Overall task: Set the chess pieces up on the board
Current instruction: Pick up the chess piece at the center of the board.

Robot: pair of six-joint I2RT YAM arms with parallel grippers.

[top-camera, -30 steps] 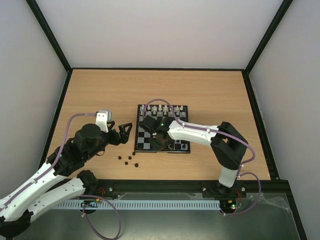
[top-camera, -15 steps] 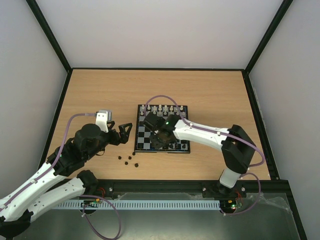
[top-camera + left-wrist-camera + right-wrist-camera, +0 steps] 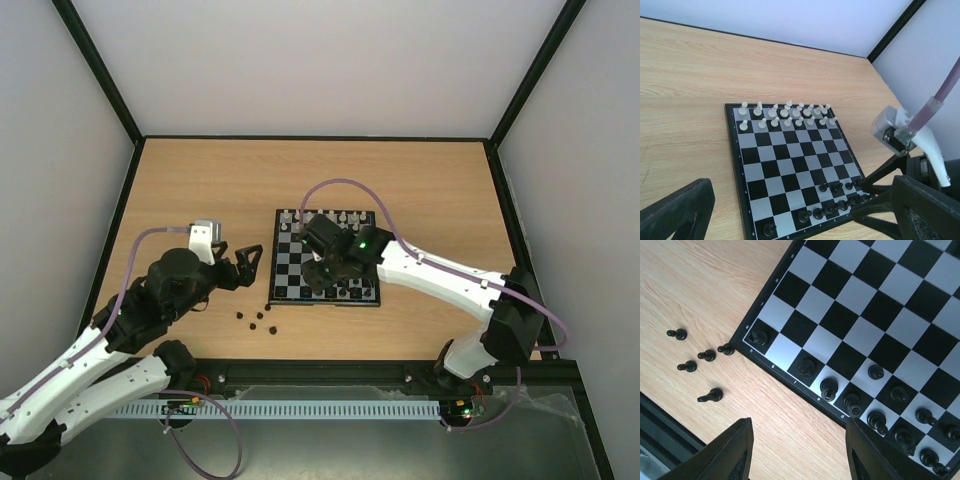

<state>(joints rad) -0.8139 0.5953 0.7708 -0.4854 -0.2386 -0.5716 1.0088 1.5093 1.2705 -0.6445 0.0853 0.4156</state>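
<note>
so the right gripper (image 3: 799,430) hangs above the near-left part of the board (image 3: 291,265), its two fingers spread wide with nothing between them. below it, most of the black chess pieces (image 3: 875,371) stand on the board, crowded into the two rows at the near edge. one stands alone on the near-left corner square, and the thicker cluster runs toward the right corner. five stray pieces (image 3: 706,355) lie off the board on the wooden bench (image 3: 200,180), in a loose group just beside that near-left corner, and the closest one is almost touching the black border. white pieces (image 3: 785,112) fill the two far rows. the left gripper (image 3: 250,266) hovers over the bench to the left of the board, pointed toward it, fingers spread apart and empty, near the stray pieces but not touching them.
</note>
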